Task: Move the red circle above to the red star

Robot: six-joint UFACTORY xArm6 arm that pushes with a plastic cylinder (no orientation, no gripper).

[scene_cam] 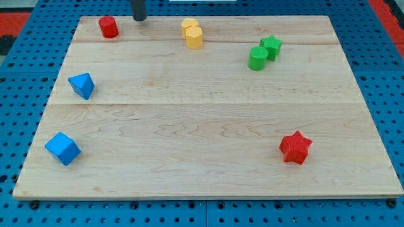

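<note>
My tip [138,19] sits at the view's top edge of the counter [208,145], just right of the red circle [108,27], near it but not touching as far as I can tell. There's no hand on this rig, only the rod, so nothing to spread or pinch.

The red circle is in the top-left corner area. The red star [295,147] is way off at the lower right, well apart from it.

Other stuff: two yellow blocks [192,33] touching each other at top centre, a green star [271,46] and green block [257,58] touching at top right, and two blue blocks on the left, one mid-height [82,85], one lower [62,149].
</note>
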